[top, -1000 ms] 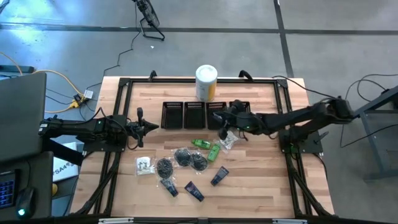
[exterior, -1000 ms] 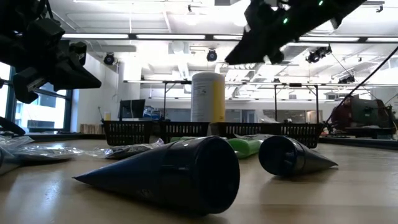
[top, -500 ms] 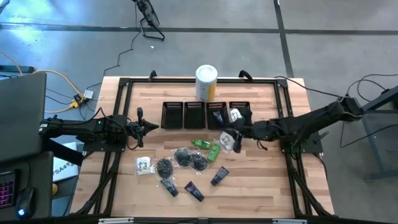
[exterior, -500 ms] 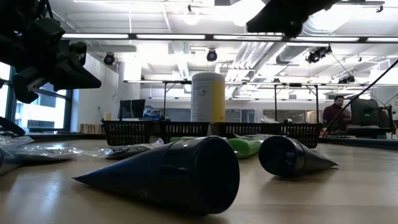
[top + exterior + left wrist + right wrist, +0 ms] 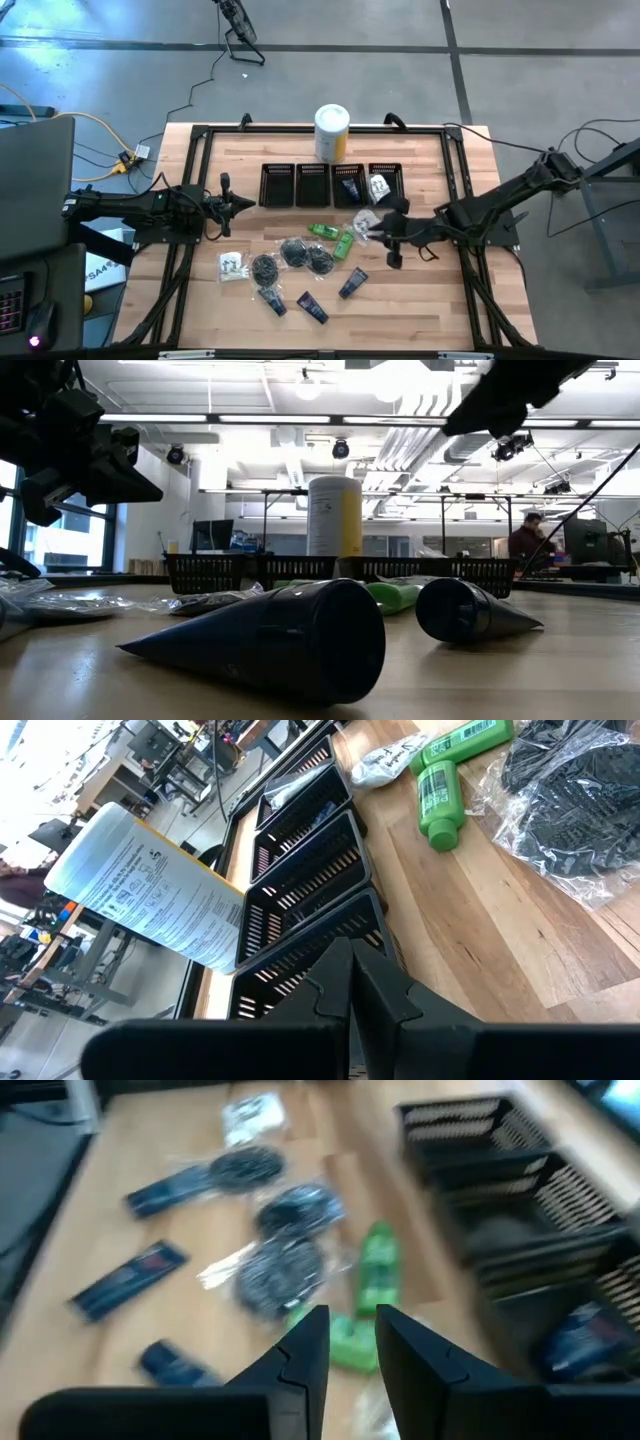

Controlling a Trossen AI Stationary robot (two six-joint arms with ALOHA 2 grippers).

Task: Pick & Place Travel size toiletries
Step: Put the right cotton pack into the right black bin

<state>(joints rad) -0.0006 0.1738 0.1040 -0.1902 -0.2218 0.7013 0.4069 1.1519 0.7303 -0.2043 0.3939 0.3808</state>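
Observation:
Toiletries lie on the table's near middle: two green packets [image 5: 333, 236], black bundles [image 5: 295, 256], dark blue tubes [image 5: 312, 307], a white sachet [image 5: 232, 266] and a clear sachet [image 5: 365, 221]. One blue tube [image 5: 349, 187] lies in the third mesh bin, and a white sachet [image 5: 380, 185] in the rightmost one. My right gripper [image 5: 375, 232] hovers open beside the clear sachet; in its wrist view the gripper [image 5: 352, 1348] stands over a green packet [image 5: 345, 1342]. My left gripper [image 5: 240, 205] waits shut at the table's left, also seen in its wrist view [image 5: 350, 990].
Four black mesh bins [image 5: 331, 185] stand in a row at the table's middle, with the big white-and-yellow canister [image 5: 332, 130] behind them. A black frame [image 5: 190, 180] runs around the table. Bare wood lies to the right of the tubes. A person [image 5: 525, 545] is far off in the room.
My right gripper has drawn back from above the rightmost bins toward the table's near edge and now hangs over the clear sachet and the green packets. A white sachet shows in the rightmost bin, where the gripper stood before.

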